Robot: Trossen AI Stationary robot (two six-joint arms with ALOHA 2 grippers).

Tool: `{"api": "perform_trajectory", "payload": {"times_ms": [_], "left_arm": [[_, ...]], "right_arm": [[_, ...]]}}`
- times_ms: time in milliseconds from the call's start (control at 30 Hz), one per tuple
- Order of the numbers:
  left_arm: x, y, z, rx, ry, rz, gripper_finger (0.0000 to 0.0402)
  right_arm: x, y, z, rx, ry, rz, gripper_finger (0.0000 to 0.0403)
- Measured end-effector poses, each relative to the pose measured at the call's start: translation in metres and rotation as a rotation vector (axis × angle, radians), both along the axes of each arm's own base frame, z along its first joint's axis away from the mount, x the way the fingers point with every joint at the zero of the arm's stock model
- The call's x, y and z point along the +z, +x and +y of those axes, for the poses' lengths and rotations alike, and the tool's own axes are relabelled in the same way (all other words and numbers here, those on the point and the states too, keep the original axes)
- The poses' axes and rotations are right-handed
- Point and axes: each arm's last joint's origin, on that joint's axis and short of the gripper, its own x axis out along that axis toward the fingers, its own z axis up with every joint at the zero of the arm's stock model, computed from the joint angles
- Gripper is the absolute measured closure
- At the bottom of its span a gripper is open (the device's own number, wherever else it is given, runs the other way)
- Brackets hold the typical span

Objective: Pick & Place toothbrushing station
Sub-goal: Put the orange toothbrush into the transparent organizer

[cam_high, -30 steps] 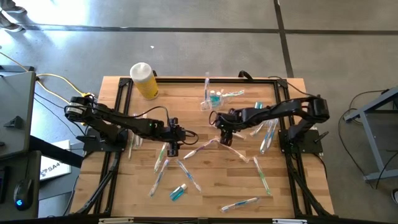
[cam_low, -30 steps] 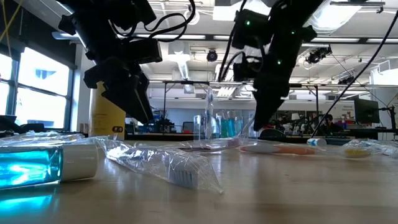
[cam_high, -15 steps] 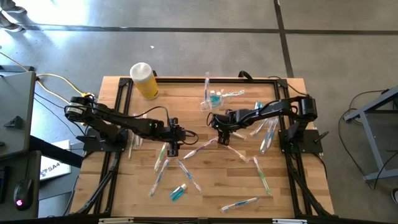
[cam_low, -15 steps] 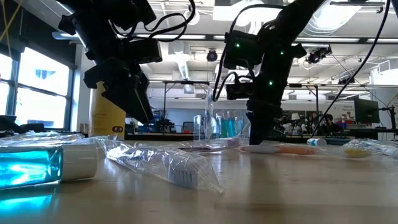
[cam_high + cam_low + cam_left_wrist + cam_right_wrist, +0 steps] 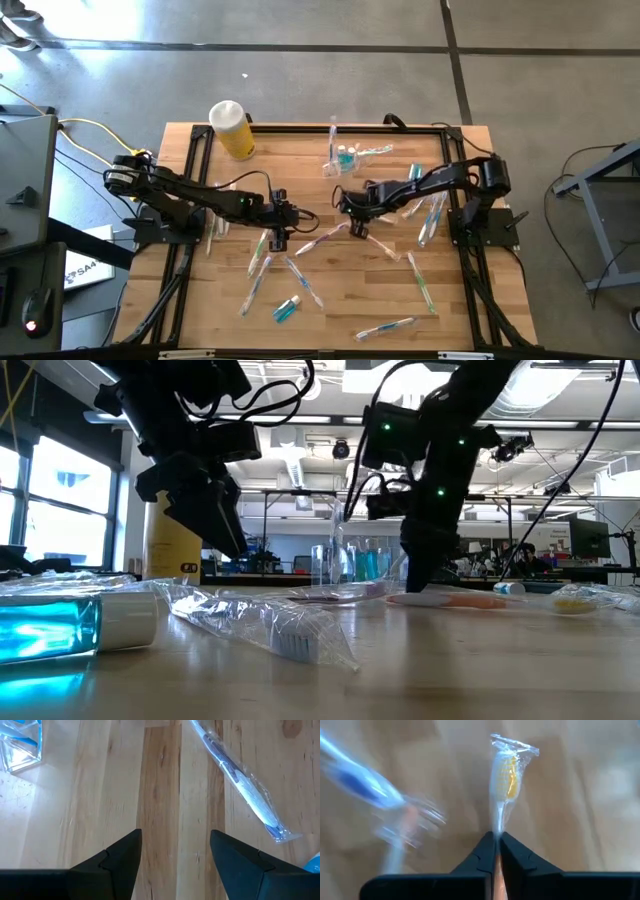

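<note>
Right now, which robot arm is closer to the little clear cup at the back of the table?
The right. The right gripper sits just in front of the clear cup; the left gripper hovers farther away, toward the table's middle.

Counts: toothbrush (image 5: 420,283) x approx. 14, loose on table (image 5: 350,300); some overlap, so not exact. Teal tube (image 5: 287,308) x 2 lying apart, prob. 2 more by cup. Cup (image 5: 320,568) x 1. Yellow container (image 5: 232,128) x 1. Arms x 2.

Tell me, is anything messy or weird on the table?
Yes. Wrapped toothbrushes lie scattered at all angles across the wooden table instead of in the clear cup. The right gripper pinches one wrapped toothbrush.
</note>
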Motion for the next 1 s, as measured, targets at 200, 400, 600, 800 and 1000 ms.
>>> {"api": "perform_trajectory", "payload": {"times_ms": [200, 400, 600, 800, 1000], "left_arm": [[0.000, -0.001, 0.000, 0.000, 0.001, 0.008, 0.0174], [-0.001, -0.001, 0.000, -0.008, -0.010, 0.012, 0.0174], [-0.001, -0.001, 0.000, -0.007, -0.013, 0.012, 0.0174], [0.000, 0.000, -0.001, -0.016, -0.013, 0.008, 0.0174], [0.000, 0.000, -0.001, -0.032, -0.002, 0.000, 0.0174]], "right_arm": [[0.026, -0.015, 0.020, -0.046, -0.189, 0.003, 0.0400], [0.058, -0.030, 0.030, -0.165, -0.439, -0.115, 0.0402], [0.069, -0.051, 0.022, -0.287, -0.626, -0.253, 0.0401], [0.059, -0.061, 0.008, -0.371, -0.677, -0.522, 0.0400], [0.048, -0.074, -0.008, -0.282, -0.600, -0.859, 0.0400]]}}
